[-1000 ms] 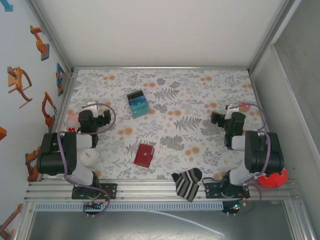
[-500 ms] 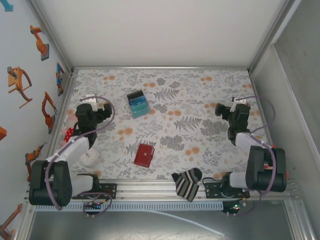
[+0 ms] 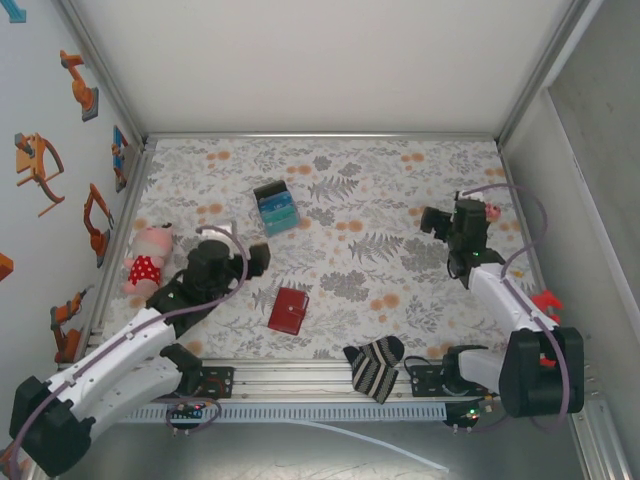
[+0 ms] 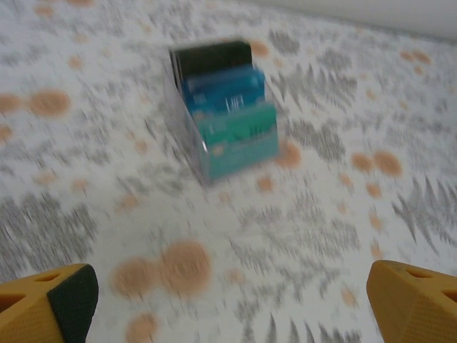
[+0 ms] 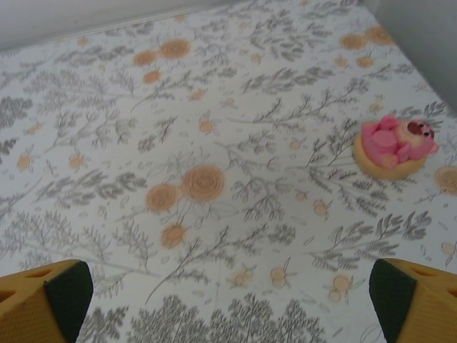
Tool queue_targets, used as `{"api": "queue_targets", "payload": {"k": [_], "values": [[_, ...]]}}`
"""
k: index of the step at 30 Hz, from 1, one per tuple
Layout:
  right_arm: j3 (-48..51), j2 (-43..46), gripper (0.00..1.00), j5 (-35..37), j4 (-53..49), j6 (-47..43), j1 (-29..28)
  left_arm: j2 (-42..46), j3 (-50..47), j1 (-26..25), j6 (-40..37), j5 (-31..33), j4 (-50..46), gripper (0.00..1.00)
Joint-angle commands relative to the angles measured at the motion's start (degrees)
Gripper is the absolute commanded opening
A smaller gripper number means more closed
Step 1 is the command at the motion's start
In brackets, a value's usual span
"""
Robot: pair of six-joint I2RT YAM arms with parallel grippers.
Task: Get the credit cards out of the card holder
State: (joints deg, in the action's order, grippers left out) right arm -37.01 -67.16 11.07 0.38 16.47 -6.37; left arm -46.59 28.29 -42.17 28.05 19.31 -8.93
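While both sets of fingers are standing wide apart and holding nothing, you are looking at a job not yet begun. Your left fingers (image 3: 256, 256) are hanging over the table (image 3: 400, 180) just beyond and left of the card holder (image 3: 289, 310), near it but not touching. Your right fingers (image 3: 431, 222) are sitting well off to its right and farther back.

The card holder is lying flat and closed, red cover up, close to the table's near edge. Any credit cards inside it are hiding under that cover, so I cannot tell you how many there are.

Beyond the card holder, a clear stand (image 4: 196, 143) is showing black, blue and teal cards in steps; the left wrist camera is pointing at it, blurred. A striped sock (image 3: 375, 366) is lying to the card holder's near right, a pink plush toy (image 3: 145, 262) well to its left, and a small pink figure (image 5: 395, 146) far to its right.

I am judging the card holder to be light, soft-covered and apt to slide on the patterned table. You are probably needing one set of fingers pinning one half while the other lifts the cover by its free edge. The cards are likely thin, stiff and slick, so take each by an exposed edge, pinching across its faces.
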Motion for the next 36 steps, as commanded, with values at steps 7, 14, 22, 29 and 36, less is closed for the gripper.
{"api": "queue_targets", "payload": {"k": [7,14,22,29,36], "values": [[-4.96,-0.15,0.99,6.37,-11.72,8.16,-5.92,-10.63,2.74,-22.83,20.86,12.19,-16.89,0.97],[-6.97,-0.43,0.99,7.84,-14.49,8.54,-6.26,-26.5,9.27,-29.77,22.21,9.08,-18.25,0.97],[-7.28,-0.35,0.99,9.01,-15.46,8.05,-6.35,-34.24,11.63,-30.17,23.21,5.56,-17.89,0.97],[-6.93,-0.3,0.99,8.79,-15.32,8.5,-6.37,-37.1,11.09,-30.16,24.67,4.18,-18.5,0.97],[-6.01,1.21,0.99,9.26,-15.94,8.42,-6.29,-39.51,10.46,-30.16,24.26,3.35,-18.46,0.94]]}}
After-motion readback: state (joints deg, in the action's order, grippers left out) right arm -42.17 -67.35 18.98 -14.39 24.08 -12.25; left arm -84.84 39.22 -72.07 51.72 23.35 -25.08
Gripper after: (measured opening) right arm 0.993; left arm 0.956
